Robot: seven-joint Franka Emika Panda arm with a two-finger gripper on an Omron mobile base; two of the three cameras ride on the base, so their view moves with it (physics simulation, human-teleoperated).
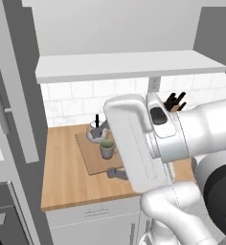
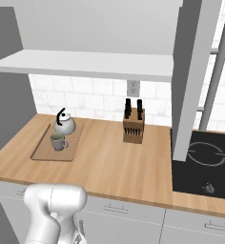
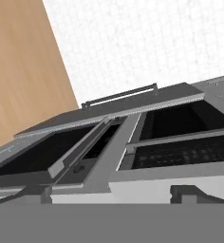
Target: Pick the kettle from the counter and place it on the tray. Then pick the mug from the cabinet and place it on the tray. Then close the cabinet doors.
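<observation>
Kettle and mug side by side on tray; cabinet doors above tray, unclosed; pincer state indeterminable.

Knife block with black handles upright on the wood, near the tiled wall, just under a wall outlet. Black cooktop set into the surface well right of it. Tall grey unit with a long bar handle at far left. Hand view: dark oven front with a bar handle, tilted.
</observation>
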